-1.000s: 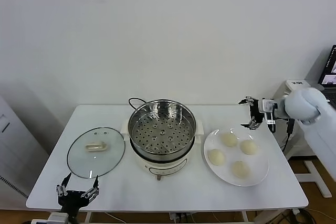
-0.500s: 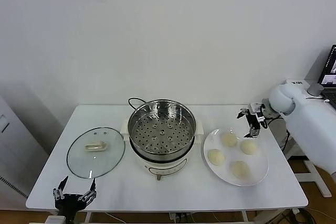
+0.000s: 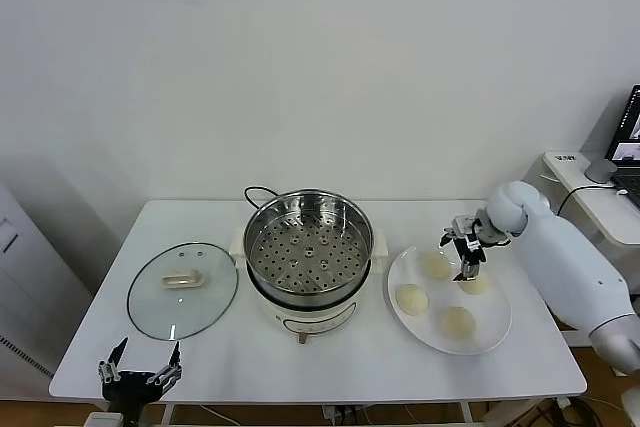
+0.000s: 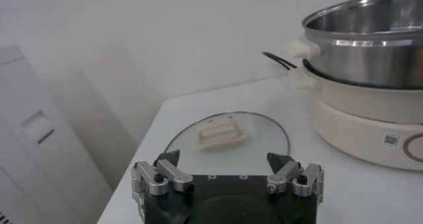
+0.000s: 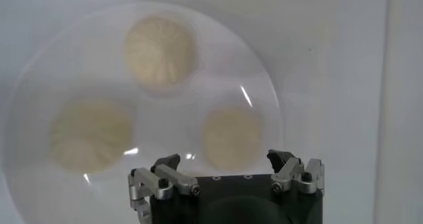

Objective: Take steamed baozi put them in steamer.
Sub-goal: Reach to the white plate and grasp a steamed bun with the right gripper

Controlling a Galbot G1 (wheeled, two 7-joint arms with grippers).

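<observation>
- The right gripper (image 3: 464,247) has swung in from the table's right edge and now hangs over the white plate (image 3: 497,337), jaws spread wide and holding nothing.
- Four steamed baozi (image 3: 411,299) still sit on that plate, at about three o'clock from the steamer (image 3: 308,247), whose basket is bare.
- My guess is it is lining up its first pick, likely the bun at the plate's eleven o'clock.
- The left gripper (image 3: 138,375) has dropped back at the table's near edge below the glass lid (image 3: 183,290), open and idle.
</observation>
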